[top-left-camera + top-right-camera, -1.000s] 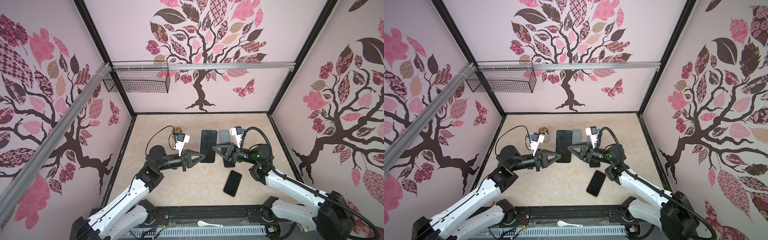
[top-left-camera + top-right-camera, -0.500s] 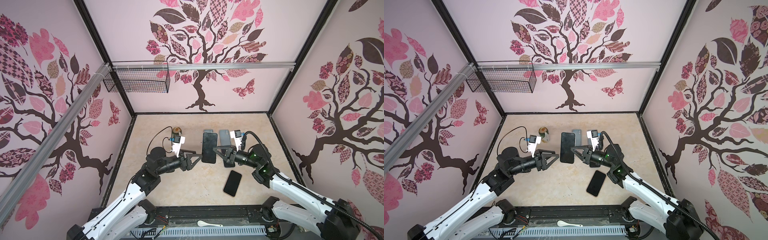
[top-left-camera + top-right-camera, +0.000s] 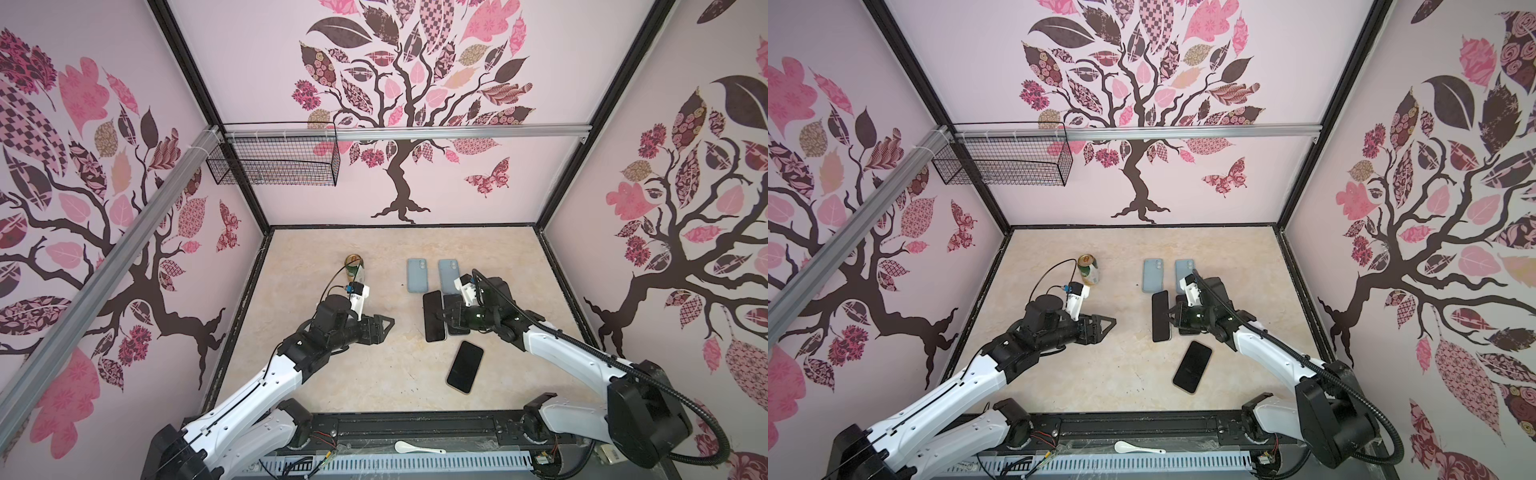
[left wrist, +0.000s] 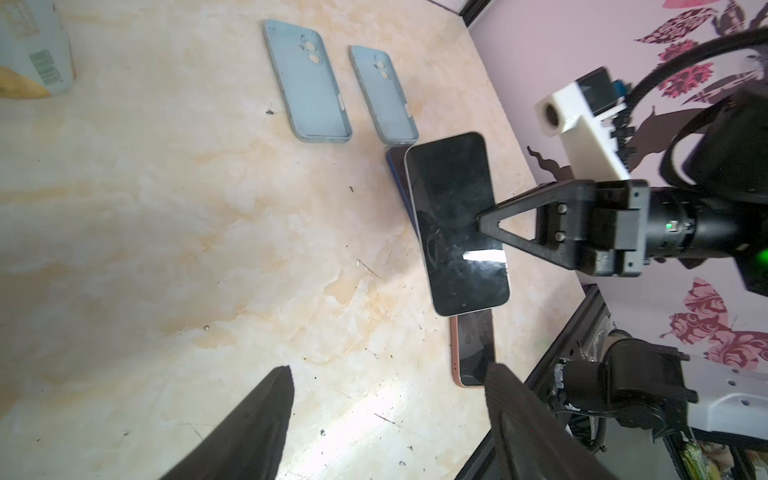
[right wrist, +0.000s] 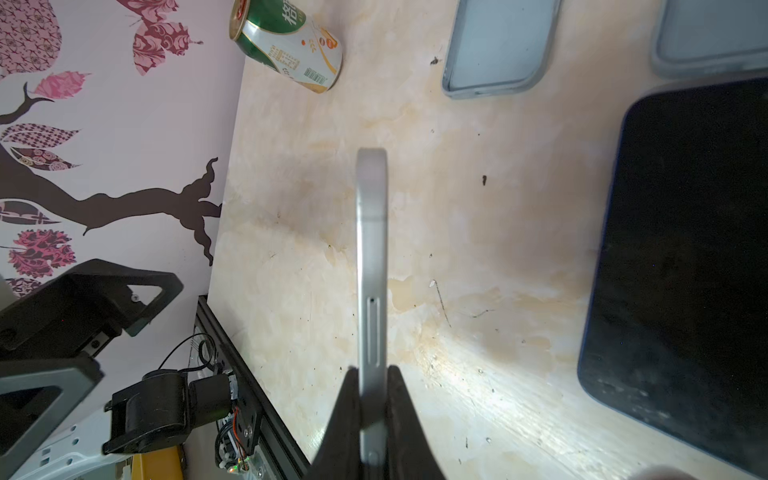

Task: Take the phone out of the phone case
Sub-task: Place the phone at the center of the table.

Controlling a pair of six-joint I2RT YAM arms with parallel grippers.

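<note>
Robot-lab test booth — tree-decal walls [image 3: 519, 178], aluminium rail [image 3: 457, 131], wire basket [image 3: 274, 160]

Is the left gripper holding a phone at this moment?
No, the left gripper stands open and grips nothing, while the right gripper pinches the phone.

The can [image 5: 286, 45] shows a white Chinese character, apparently 格, on its green band. A barcode [image 5: 315, 77] sits near the can's base; smaller print is illegible.

Both arms stretch forward and inward, the left gripper [image 3: 384, 328] empty with jaws spread wide, the right gripper [image 3: 440, 317] clamped tight on one long edge of a phone [image 3: 432, 332].
</note>
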